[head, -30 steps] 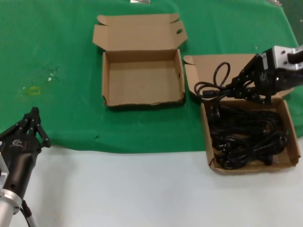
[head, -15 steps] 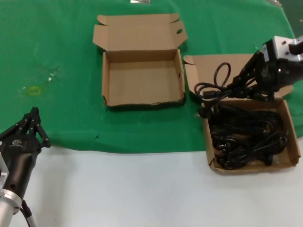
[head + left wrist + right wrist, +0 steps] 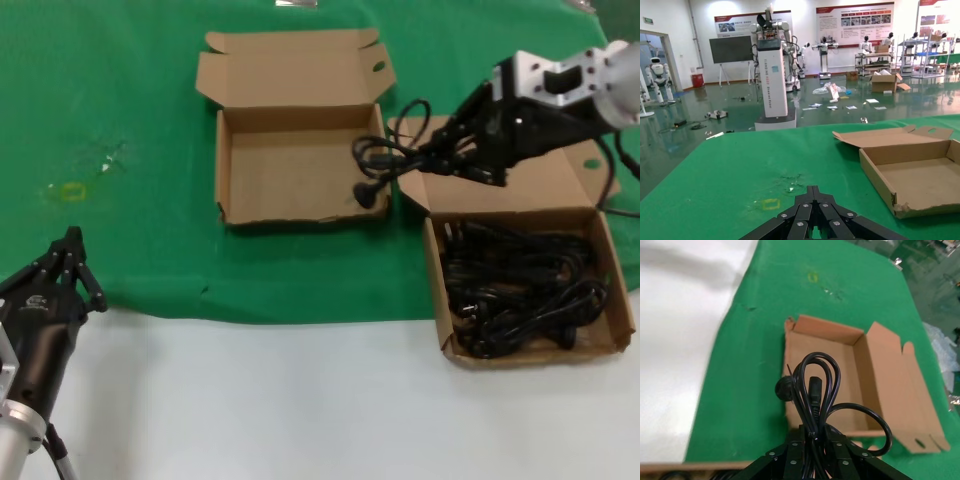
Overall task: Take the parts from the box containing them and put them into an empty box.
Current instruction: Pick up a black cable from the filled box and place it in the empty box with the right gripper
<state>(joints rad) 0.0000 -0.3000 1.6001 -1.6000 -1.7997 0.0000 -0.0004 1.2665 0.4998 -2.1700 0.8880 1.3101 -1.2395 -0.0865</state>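
The right gripper (image 3: 440, 158) is clenched on a coiled black rubbery power cord (image 3: 385, 165), hanging over the right wall of the empty brown cardboard carton (image 3: 300, 165). Trailing loops may snag that wall on release.

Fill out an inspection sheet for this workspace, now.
Surface: green cloth over a white table.
Job's things: empty box open; full box holds black cords.
Clutter: yellow mark and small scuffs on the cloth.
Grippers: right gripper shut on a cord, at the empty box's right wall; left gripper parked at the near left, shut.
Cables: the held cord's loops dangle over that wall.
Surroundings: hall with humanoid robots, shelving, wall boards.
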